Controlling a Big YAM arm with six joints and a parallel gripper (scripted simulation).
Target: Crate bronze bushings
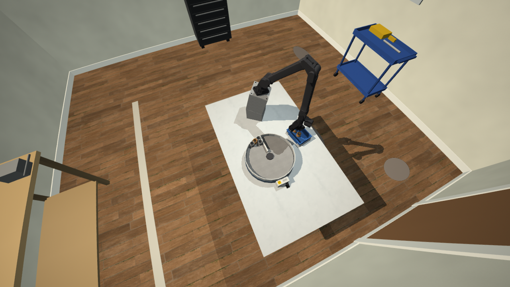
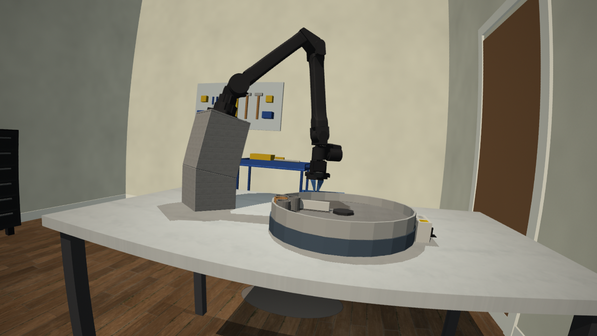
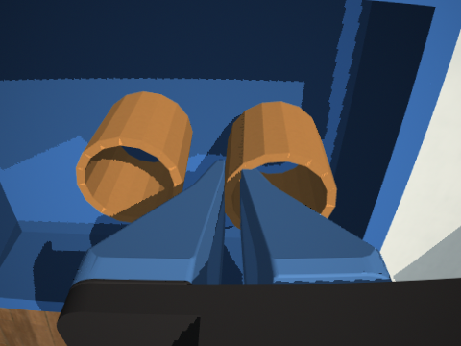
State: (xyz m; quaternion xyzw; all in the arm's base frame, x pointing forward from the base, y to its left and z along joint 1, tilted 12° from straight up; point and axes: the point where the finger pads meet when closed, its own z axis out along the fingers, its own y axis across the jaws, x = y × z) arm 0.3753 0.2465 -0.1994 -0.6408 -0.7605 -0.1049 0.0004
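Gently, jaws nearly shut on the wall of one bronze bushing [image 1: 295,130] [image 3: 279,130] inside the crate [image 1: 307,139] [image 2: 334,192] [image 3: 405,144], I should settle it clear of its loose bronze neighbour [image 1: 299,134] [image 3: 144,115] before opening slightly.

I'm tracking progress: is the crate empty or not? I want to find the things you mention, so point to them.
Not empty: bronze bushings [image 1: 299,134] [image 3: 144,115] show within the blue walls of the crate [image 1: 294,138] [image 3: 404,144].

Place: a workshop, by the look of it from where I stand, facing the arm.
Tool board [image 1: 416,1] [image 2: 273,124]: hammers hung on the wall, 11 o'clock.
Cart [image 1: 360,77] [image 2: 288,165]: blue, wheeled, 11 o'clock.
Drawer cabinet [image 1: 210,24] [image 2: 8,176]: black, 10 o'clock.
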